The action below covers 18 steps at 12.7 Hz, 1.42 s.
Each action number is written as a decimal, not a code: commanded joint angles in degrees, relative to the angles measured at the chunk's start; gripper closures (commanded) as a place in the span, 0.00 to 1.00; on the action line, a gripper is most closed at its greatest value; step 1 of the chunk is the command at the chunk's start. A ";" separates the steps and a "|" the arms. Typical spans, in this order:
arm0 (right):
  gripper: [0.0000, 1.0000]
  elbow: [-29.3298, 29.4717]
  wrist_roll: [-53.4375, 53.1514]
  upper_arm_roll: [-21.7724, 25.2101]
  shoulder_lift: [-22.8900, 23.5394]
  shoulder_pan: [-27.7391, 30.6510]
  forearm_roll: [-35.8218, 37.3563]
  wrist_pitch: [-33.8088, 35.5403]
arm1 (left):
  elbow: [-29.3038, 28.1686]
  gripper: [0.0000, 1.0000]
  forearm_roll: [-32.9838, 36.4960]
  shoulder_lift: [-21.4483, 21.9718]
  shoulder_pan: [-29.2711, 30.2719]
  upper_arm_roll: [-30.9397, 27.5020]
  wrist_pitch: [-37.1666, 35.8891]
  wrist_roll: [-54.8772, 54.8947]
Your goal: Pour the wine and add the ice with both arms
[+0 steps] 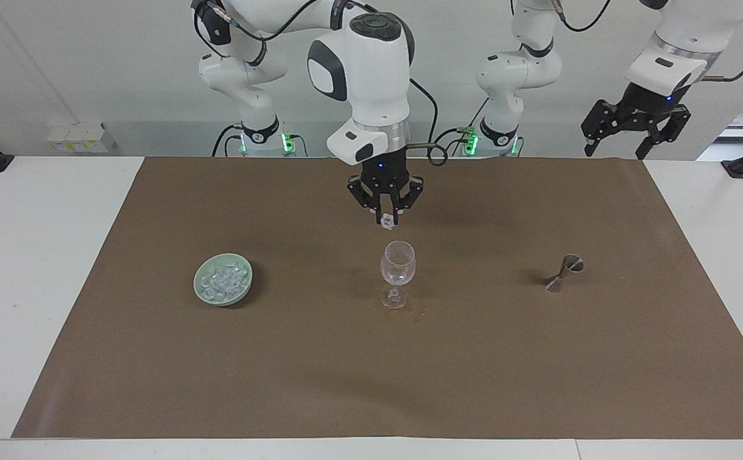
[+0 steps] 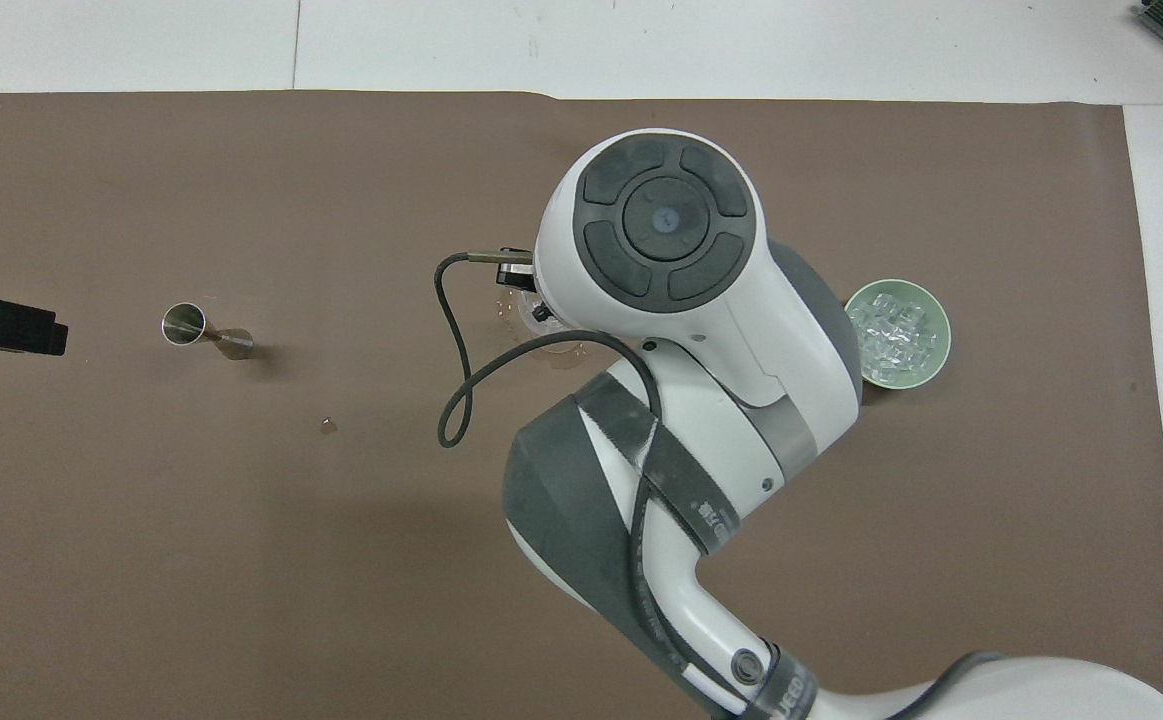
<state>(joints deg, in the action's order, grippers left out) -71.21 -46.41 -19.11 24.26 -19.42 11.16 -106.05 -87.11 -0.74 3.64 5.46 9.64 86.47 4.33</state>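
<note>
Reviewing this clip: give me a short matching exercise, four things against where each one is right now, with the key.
Things:
1. ice cube
2. green bowl
3. jigger
4. left gripper

Places:
A. toward the left arm's end of the mat
B. raised and open, waiting at the table's edge
C. toward the right arm's end, filled with ice
D. pinched in the right gripper over the wine glass

Pairs: 1-D, 2-C, 3-A, 4-B

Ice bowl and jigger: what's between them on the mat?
Facing view: the wine glass stands between ice bowl and jigger; right gripper holds an ice cube above it.
</note>
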 commanded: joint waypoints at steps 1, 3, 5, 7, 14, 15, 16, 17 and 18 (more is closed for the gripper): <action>1.00 2.31 -1.06 -0.32 2.28 -0.35 1.67 -1.52 | 0.54 0.00 0.48 0.14 0.61 0.29 -0.16 0.50; 1.00 2.31 -0.97 -0.14 3.51 -0.35 1.76 -3.01 | 0.54 0.00 0.39 0.14 0.69 0.03 -0.60 0.41; 1.00 2.31 -0.70 -0.14 3.87 0.18 1.67 -3.98 | 0.54 0.00 0.48 0.14 0.87 -0.06 -0.60 0.41; 1.00 1.61 -0.09 -0.14 4.65 -0.17 1.76 -3.63 | 0.54 0.00 0.39 0.14 0.87 -0.06 -0.60 0.41; 1.00 0.81 0.88 -0.14 7.03 -0.97 3.43 -4.33 | 0.54 0.00 0.39 0.14 0.87 -0.06 -0.60 0.41; 1.00 0.72 0.88 -0.14 7.03 -0.97 3.34 -5.47 | 0.54 0.00 0.48 0.14 0.87 -0.06 -0.60 0.41; 1.00 0.72 0.88 -0.14 7.03 -0.97 3.34 -5.48 | 0.54 0.00 0.39 0.14 0.87 -0.06 -0.60 0.41; 1.00 0.72 0.88 -0.05 7.03 -0.97 3.43 -5.48 | 0.54 0.00 0.39 0.14 0.87 -0.06 -0.60 0.41; 1.00 0.64 0.88 -0.14 7.03 -0.97 3.34 -5.39 | 0.54 0.00 0.48 0.14 0.87 -0.06 -0.60 0.41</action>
<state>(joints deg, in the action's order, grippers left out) -70.60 -46.11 -18.93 30.91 -20.60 13.23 -110.56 -87.11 -0.74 3.64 5.70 9.31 86.44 4.33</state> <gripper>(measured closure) 0.709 0.000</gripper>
